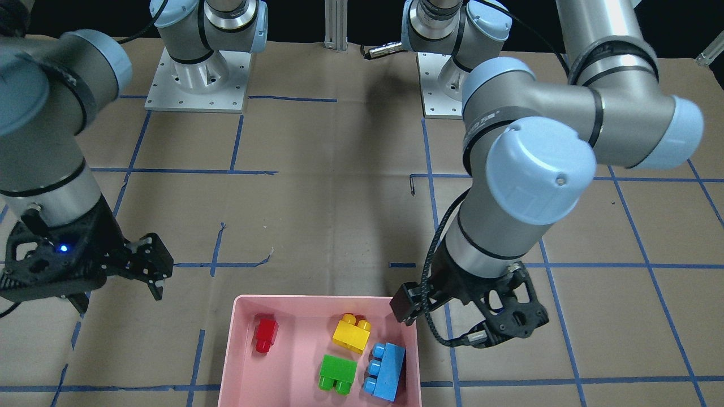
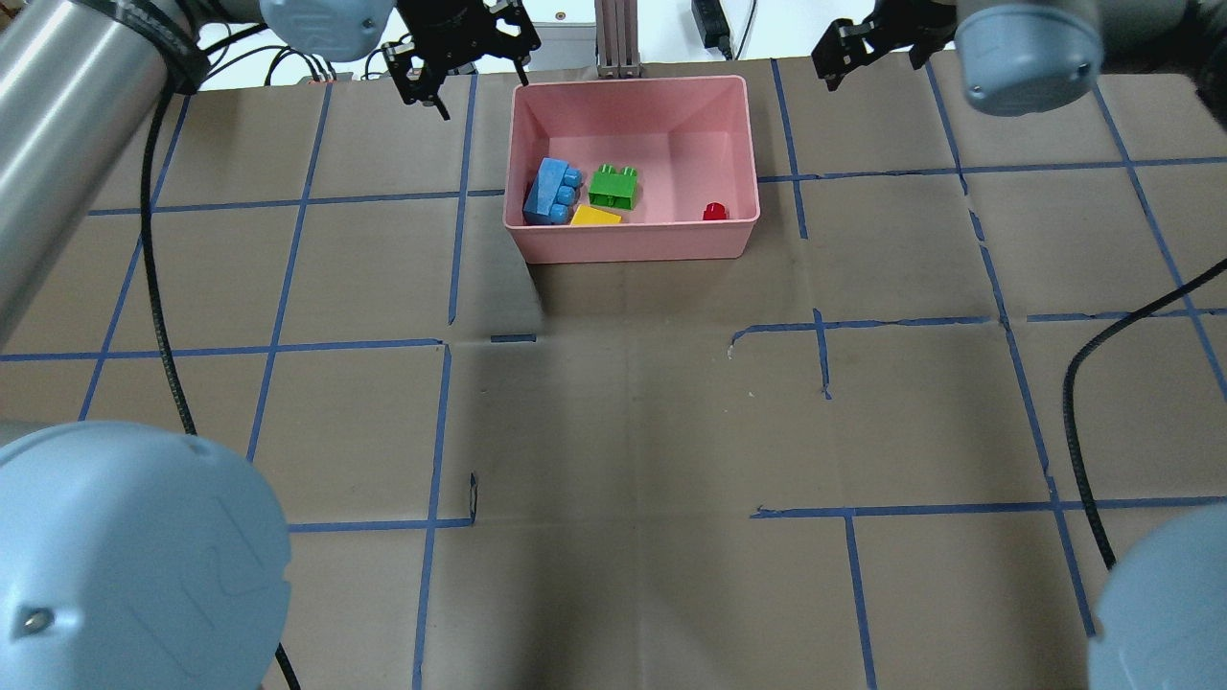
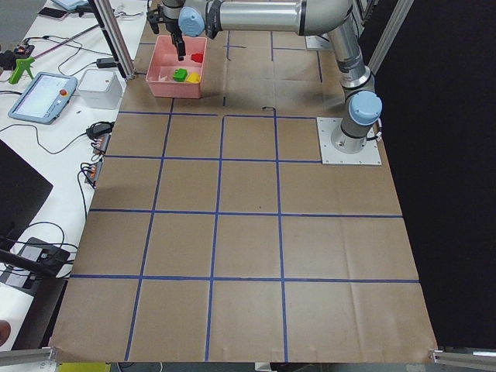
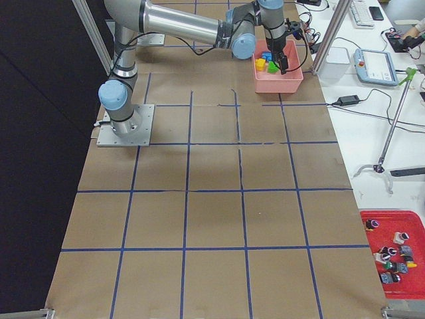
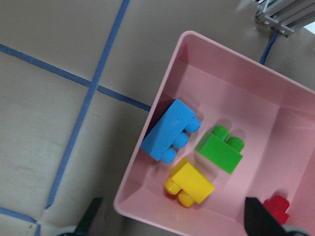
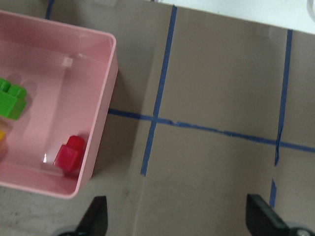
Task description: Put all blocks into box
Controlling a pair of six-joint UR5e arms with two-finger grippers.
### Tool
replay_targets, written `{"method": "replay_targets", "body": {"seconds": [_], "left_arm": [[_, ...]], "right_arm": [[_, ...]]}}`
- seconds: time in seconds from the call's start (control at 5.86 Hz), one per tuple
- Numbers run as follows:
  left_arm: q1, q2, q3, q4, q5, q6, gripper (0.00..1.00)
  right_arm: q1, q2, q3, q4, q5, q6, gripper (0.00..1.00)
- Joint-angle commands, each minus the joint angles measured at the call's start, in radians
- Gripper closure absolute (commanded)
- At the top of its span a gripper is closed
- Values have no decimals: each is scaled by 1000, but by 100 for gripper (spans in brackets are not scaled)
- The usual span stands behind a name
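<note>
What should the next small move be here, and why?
Probably just lift both arms clear: the green block, red block, blue block and yellow block lie inside the box, and the left gripper and right gripper are open, empty.

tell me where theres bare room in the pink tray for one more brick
Bare floor lies between the red brick and the green brick, and along the pink tray's wall farthest from the robot. Crowded on the robot's left: blue brick, green brick and yellow brick cluster together.
</note>
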Motion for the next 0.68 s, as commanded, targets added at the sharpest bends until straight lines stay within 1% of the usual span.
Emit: {"method": "replay_targets", "body": {"seconds": [0.0,0.17,0.34,0.51], "left_arm": [[53,118,-59,-150,60,255,0],[55,195,-145,-146,87,395,0],[65,264,-224,-136,85,493,0],[74,319,-283,-132,76,598,0]], "right_arm": [[-8,-133,7,329,4,12,0],[24,-228,71,351,6,16,0],[70,-311,162,351,-4,47,0],[114,-354,221,351,-7,155,0]]}}
